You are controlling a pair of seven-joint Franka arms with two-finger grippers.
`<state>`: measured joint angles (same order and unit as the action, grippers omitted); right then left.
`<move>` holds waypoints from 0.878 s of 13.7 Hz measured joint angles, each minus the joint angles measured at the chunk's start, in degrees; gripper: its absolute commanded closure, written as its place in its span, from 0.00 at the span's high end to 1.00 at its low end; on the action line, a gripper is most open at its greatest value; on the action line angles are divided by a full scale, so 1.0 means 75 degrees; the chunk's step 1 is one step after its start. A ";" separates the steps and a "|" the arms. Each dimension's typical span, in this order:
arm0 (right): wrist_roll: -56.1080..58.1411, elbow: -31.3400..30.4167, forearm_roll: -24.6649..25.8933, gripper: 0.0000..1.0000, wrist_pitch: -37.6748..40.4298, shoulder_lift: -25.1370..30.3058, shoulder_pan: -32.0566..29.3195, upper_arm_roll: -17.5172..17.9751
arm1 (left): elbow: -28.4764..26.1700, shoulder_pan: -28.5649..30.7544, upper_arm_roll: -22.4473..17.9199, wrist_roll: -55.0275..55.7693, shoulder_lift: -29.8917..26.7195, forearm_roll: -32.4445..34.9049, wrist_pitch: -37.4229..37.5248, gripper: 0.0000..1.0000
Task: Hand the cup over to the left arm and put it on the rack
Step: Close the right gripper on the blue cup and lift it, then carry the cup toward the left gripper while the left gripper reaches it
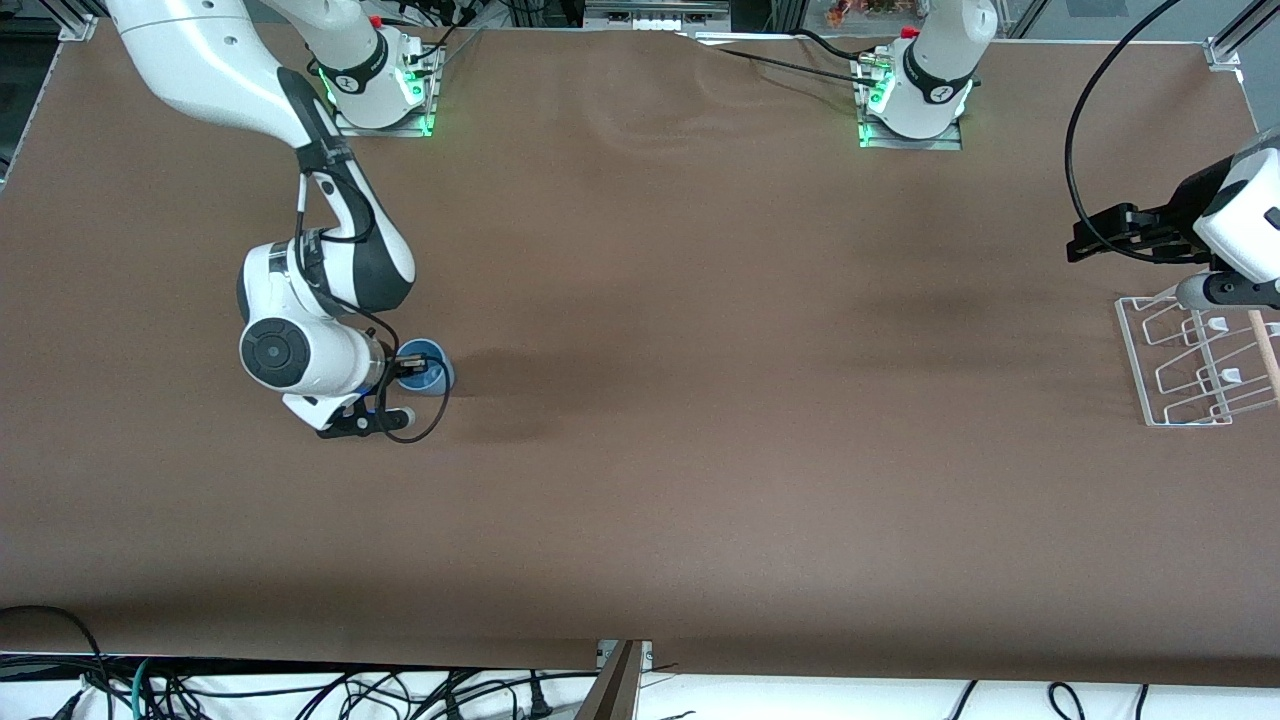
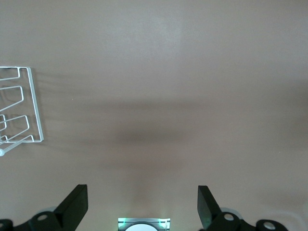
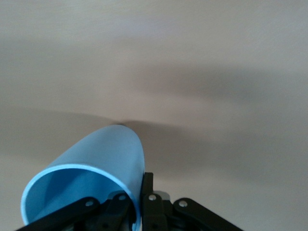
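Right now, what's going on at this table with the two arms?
The right claw has pinched the rim of the blue cup at the right arm's end of the table, one finger inside the cup and one outside. The cup looks upright; whether it is off the table yet cannot be told. The left claw waits open in the air beside the white rack at the left arm's end. No handover has happened, and the rack holds a wooden stick.
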<state>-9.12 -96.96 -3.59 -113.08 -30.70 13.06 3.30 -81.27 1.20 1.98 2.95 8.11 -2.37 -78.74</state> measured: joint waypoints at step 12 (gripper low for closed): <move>-0.6844 0.2431 -0.6125 0.00 0.0502 0.0042 0.2209 0.0871 | -0.0235 0.0028 -0.0008 -0.3415 0.0381 -0.1670 0.0014 1.00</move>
<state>-60.45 -78.73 -49.53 -109.32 -30.38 29.62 9.83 -83.03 1.41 1.92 -22.66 10.96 -14.89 -78.64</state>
